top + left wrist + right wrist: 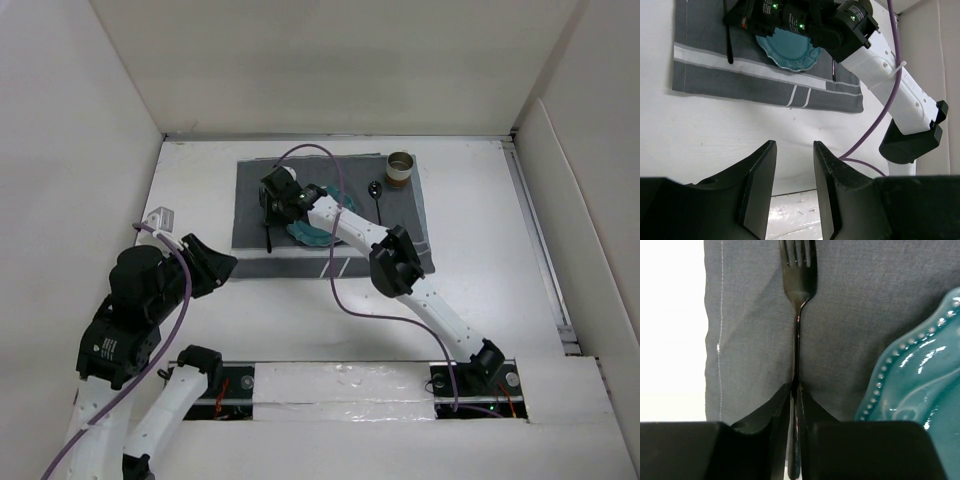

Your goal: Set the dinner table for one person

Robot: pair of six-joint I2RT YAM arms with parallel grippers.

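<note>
White walls are seen around the dinner table (480, 260). Short of the placemat (740, 80), the left gripper (794, 155) is held parted, empty. Over the placemat's left part, the fork (796, 335) is pinched by the right gripper (795, 390); a flat, edge-parallel release is advised.

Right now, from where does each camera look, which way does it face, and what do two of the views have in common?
Top external: above and behind the bases, facing down on the dinner table; both arms show.
Left wrist: on the left arm, high over bare table, facing the placemat and the right arm; the open left gripper shows.
Right wrist: on the right arm, facing down on the fork, which the right gripper pinches.
Shared: both wrist views show the teal plate on the placemat.
</note>
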